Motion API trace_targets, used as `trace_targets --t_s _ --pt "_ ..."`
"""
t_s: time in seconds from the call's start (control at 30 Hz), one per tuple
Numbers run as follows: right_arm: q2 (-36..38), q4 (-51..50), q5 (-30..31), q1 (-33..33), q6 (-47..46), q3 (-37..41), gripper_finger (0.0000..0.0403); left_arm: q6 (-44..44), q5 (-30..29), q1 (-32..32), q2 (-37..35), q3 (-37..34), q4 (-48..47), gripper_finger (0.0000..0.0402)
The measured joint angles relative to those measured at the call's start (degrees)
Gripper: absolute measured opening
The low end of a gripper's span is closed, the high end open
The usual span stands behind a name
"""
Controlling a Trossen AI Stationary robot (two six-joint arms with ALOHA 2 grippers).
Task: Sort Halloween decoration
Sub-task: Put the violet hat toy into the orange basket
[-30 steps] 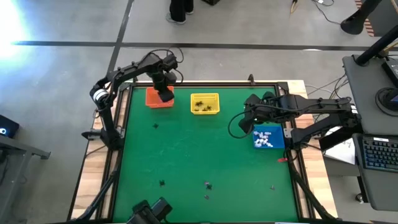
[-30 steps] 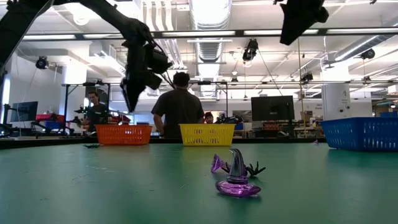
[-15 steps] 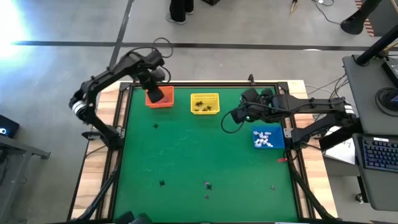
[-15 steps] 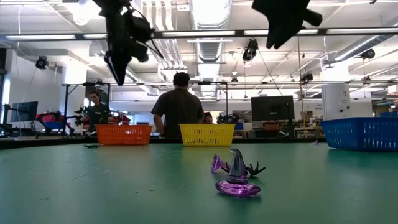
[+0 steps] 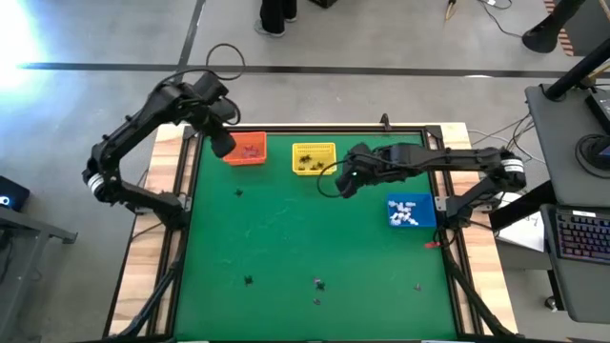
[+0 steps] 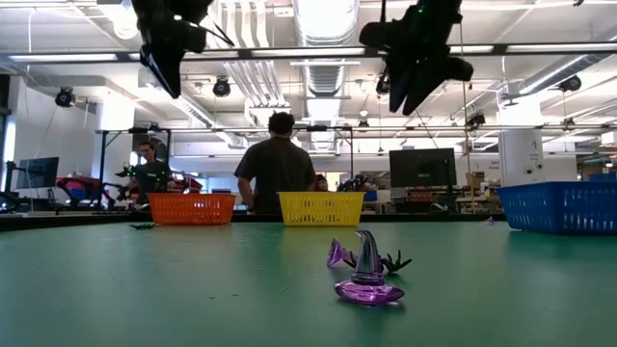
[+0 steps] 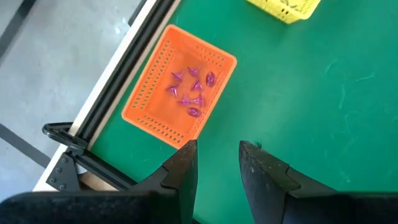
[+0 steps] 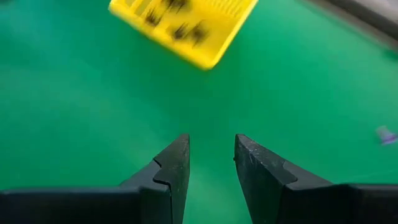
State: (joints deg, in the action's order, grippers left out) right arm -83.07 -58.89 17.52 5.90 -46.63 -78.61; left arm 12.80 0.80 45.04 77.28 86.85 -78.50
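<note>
green table [image 5: 286, 229] is seen with purple trinkets [image 7: 191, 93] sorted in the orange basket [image 5: 246, 151] near its far edge; strays [image 5: 318, 284] are left near the front edge. left gripper [image 5: 222, 145] and right gripper [image 5: 345, 183] are held parted, empty; a low, centred approach is advised.

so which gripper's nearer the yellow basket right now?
Right. The right gripper hangs just off the yellow basket, on its blue-basket side. The left gripper sits beyond the orange basket, at the table's edge.
</note>
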Motion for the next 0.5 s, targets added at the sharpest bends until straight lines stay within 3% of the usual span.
trace_targets --t_s 0.5 --pt "-7.80 7.77 -31.37 -6.75 9.35 -0.31 0.0118 2.37 0.87 0.00 -3.28 0.00 0.03 0.0100"
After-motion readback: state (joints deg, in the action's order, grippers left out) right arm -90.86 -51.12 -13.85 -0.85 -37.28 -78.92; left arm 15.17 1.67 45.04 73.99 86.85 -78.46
